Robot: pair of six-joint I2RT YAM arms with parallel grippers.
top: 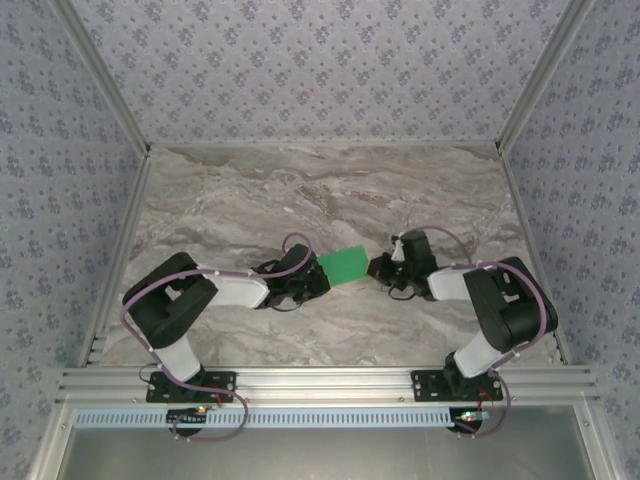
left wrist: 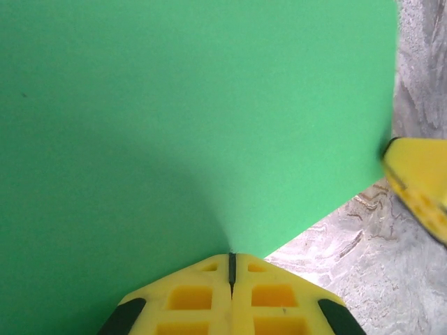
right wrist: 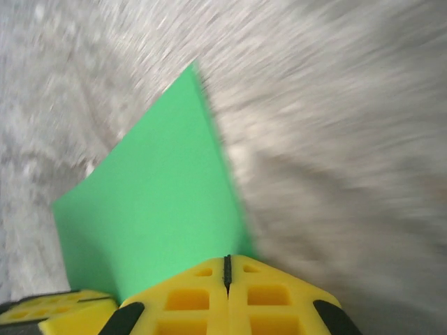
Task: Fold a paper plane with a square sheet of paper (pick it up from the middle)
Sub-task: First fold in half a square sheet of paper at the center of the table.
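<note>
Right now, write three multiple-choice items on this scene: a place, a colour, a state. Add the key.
1. Where is the square sheet of paper?
A. At the far left corner.
B. Between the left gripper and the right gripper.
C. On the rail by the bases.
2. What colour are the fingers in the wrist views?
A. Red.
B. White.
C. Yellow.
3. How do the left gripper's jaws stand?
A. Shut on the sheet.
B. Wide open.
C. Open around a pen.
Key: 1 B, the top view shows it bridging them; 2 C, both wrist views show yellow; 3 A, the fingers meet at the paper's edge.
</note>
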